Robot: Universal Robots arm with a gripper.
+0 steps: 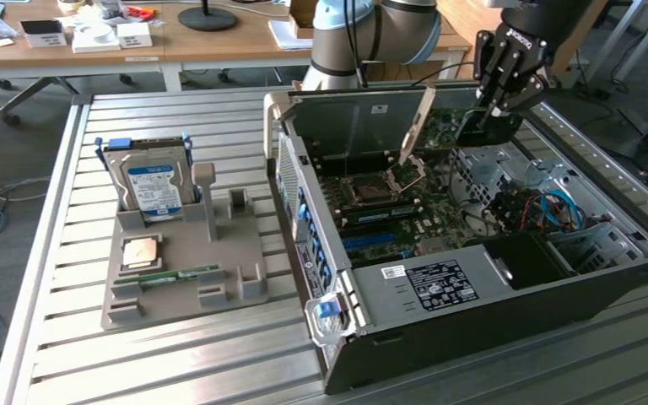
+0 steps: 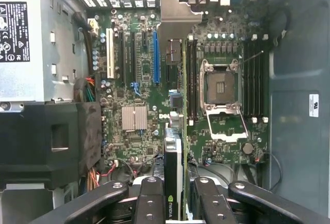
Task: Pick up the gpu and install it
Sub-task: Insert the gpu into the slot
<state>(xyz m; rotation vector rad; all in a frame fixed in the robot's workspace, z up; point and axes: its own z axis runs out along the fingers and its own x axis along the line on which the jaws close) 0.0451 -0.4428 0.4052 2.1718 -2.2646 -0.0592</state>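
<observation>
The gpu (image 1: 471,126) hangs on edge over the open computer case (image 1: 493,321), green board showing and its silver end bracket (image 1: 418,126) pointing down toward the motherboard (image 1: 403,215). My gripper (image 1: 506,89) is shut on the card's upper end. In the wrist view the gpu (image 2: 181,131) runs edge-on away from the fingers (image 2: 149,203), with its black fan side and the bracket (image 2: 175,12) at the far end. It hovers between the blue slot (image 2: 155,56) and the open CPU socket (image 2: 220,87), above the board and apart from it.
A grey tray (image 1: 223,287) on the slatted table holds a hard drive (image 1: 149,186), a CPU chip (image 1: 142,251) and a memory stick (image 1: 183,274). Inside the case are the power supply (image 1: 442,283), cables (image 1: 543,211) and drive cage. Desks stand behind.
</observation>
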